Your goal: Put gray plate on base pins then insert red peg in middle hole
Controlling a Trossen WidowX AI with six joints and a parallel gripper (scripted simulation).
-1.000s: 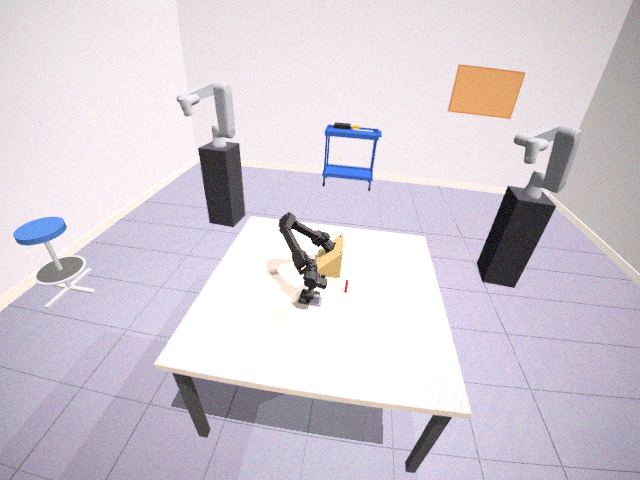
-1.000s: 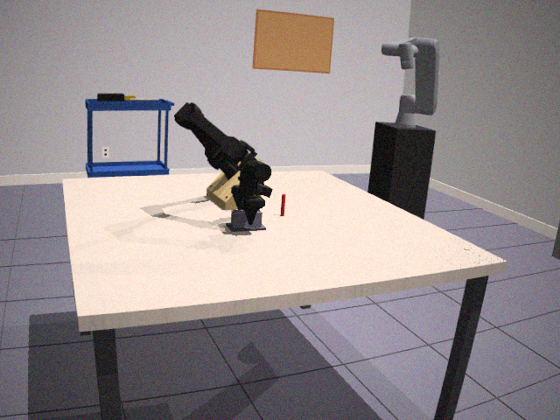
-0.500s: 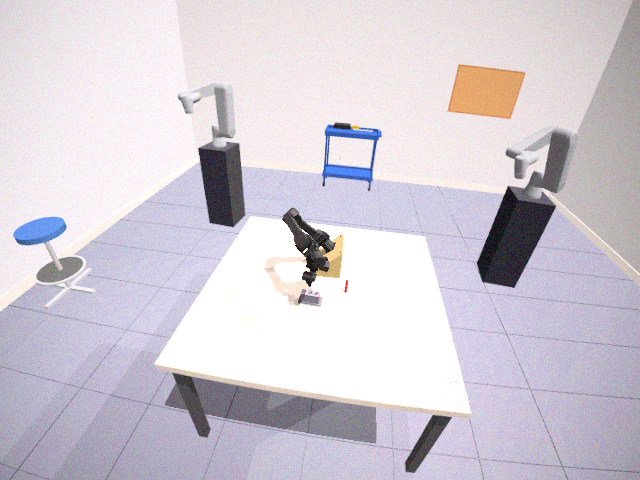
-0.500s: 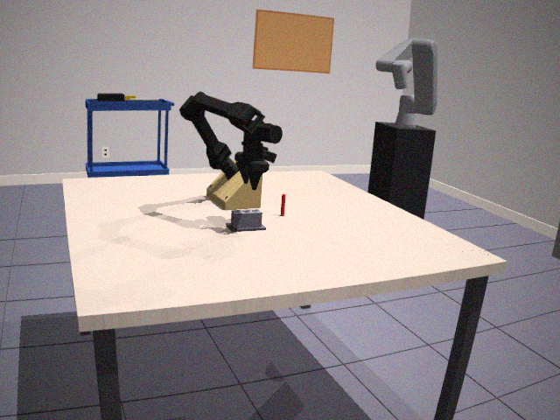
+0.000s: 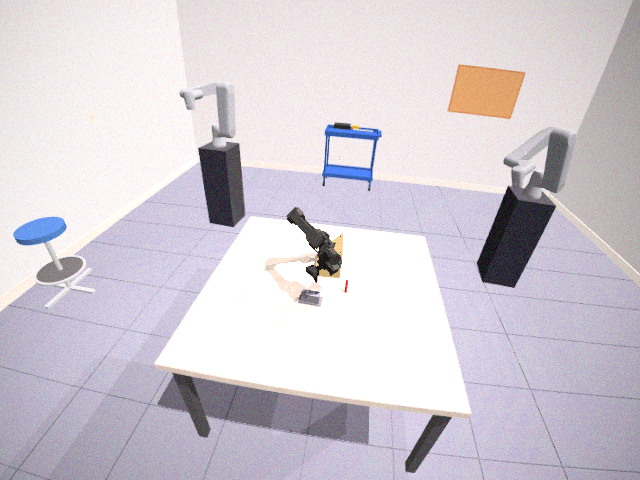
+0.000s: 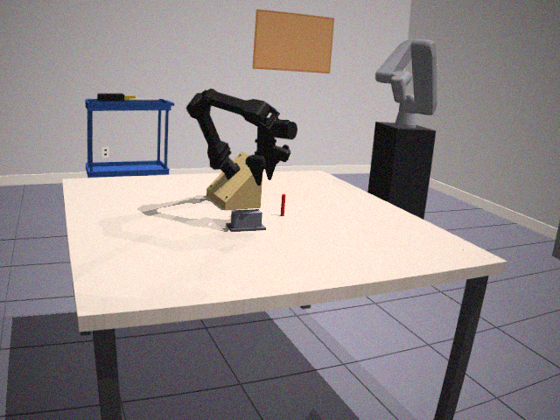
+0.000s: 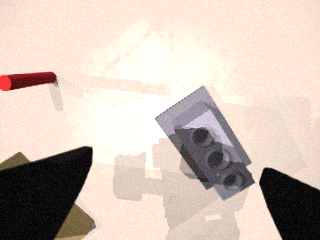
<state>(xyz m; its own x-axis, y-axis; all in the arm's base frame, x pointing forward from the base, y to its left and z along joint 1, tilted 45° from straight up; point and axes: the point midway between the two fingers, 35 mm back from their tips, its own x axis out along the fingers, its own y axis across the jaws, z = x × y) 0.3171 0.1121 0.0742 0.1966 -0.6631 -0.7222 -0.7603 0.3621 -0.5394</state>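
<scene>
The gray plate (image 5: 310, 293) (image 6: 246, 220) (image 7: 226, 169), a thick block with three holes in its top, sits on the darker base (image 6: 231, 228) (image 7: 182, 111) and looks level. Its underside meets the base with no gap visible in the exterior view. The pins cannot be made out in the shaded holes. The red peg (image 5: 346, 286) (image 6: 283, 205) (image 7: 30, 81) stands upright on the table, to the right of the base in the top and exterior views. My gripper (image 6: 264, 180) (image 7: 178, 166) is open and empty, raised above and behind the plate in the exterior view, touching neither plate nor peg.
The tan wedge-shaped mount (image 5: 334, 269) (image 6: 244, 192) of my arm stands on the table (image 5: 310, 351) (image 6: 289, 266) just behind the base and the peg. The arm's shadows fall across the table around the base.
</scene>
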